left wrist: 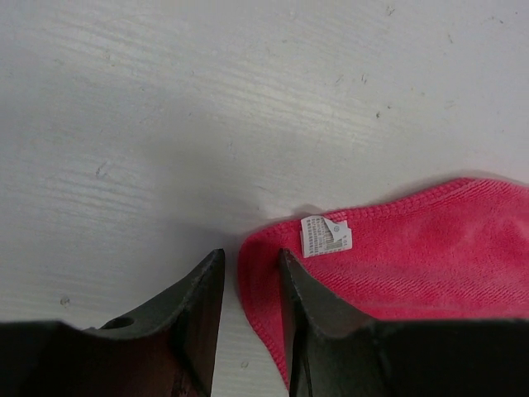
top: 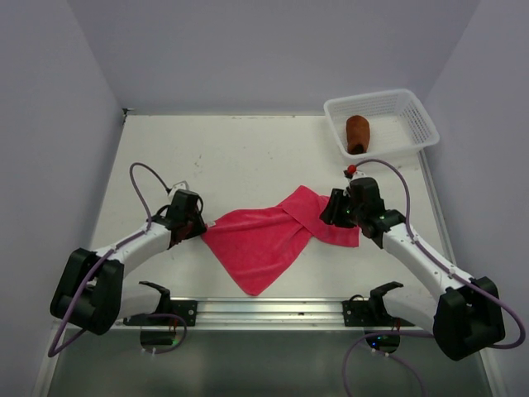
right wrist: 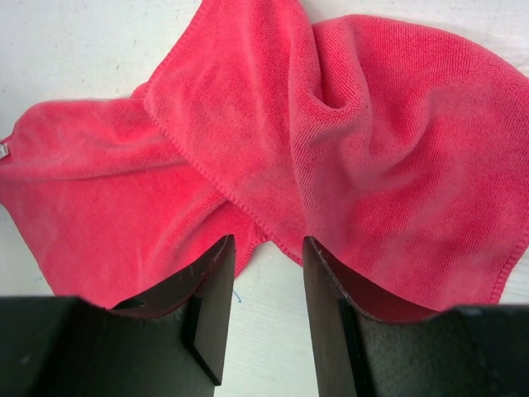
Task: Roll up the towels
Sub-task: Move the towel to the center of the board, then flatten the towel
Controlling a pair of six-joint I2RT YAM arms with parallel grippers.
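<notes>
The bright pink towel [top: 263, 240] lies on the table between the arms, its right end folded over itself. My left gripper [top: 197, 225] stands open at the towel's left corner. In the left wrist view the towel's hem [left wrist: 256, 281] runs into the gap between the fingers [left wrist: 291, 289], beside a white label [left wrist: 325, 236], and is not pinched. My right gripper [top: 334, 210] is open at the folded right end. In the right wrist view the pink towel [right wrist: 347, 141] spreads past the gripper [right wrist: 267, 241], with bare table between its jaws. The rust-brown towel [top: 357, 132] lies rolled in the basket.
A white mesh basket [top: 413, 124] stands at the back right corner of the table, just beyond my right arm. Grey walls enclose the table on the left, back and right. A metal rail [top: 264, 310] runs along the near edge.
</notes>
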